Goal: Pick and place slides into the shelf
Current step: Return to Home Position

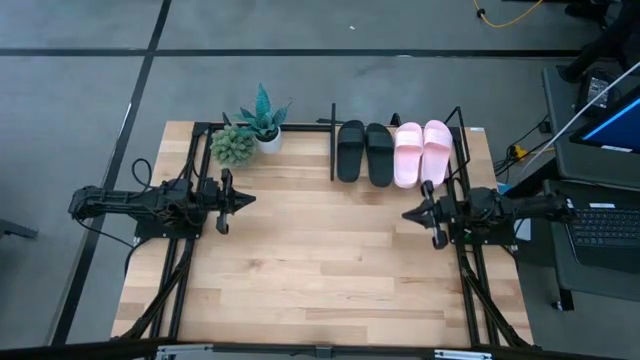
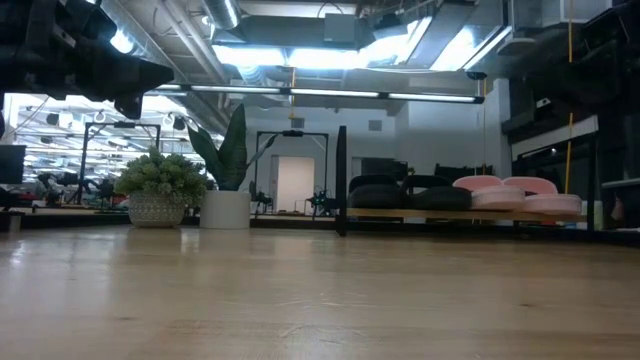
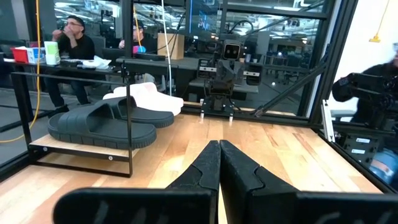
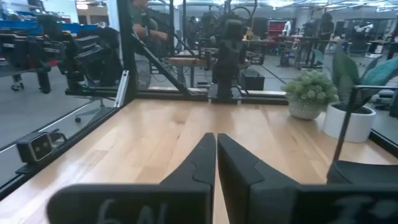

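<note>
Currently the two black slides (image 1: 351,150) and the two pink slides (image 1: 437,148) all sit on the shelf (image 1: 332,150). In the high view it stands at about 1 o'clock from the middle of the table (image 1: 320,270), against the far edge.

Order from 9 toward 3: black, black, pink, pink, side by side and close together. Each long axis runs 12–6, all four parallel. The toes point toward 12. Soles lie flat on the light board (image 2: 450,214).

Left gripper (image 1: 250,199) hangs at 9 o'clock, tips toward 3. Its fingers (image 3: 205,163) are pressed together, holding nothing.

Right gripper (image 1: 407,213) hangs at 3 o'clock, tips toward 9. Its fingers (image 4: 233,155) are likewise closed and empty.

Two potted plants (image 1: 232,146) stand at 11 o'clock, just beside the shelf.
</note>
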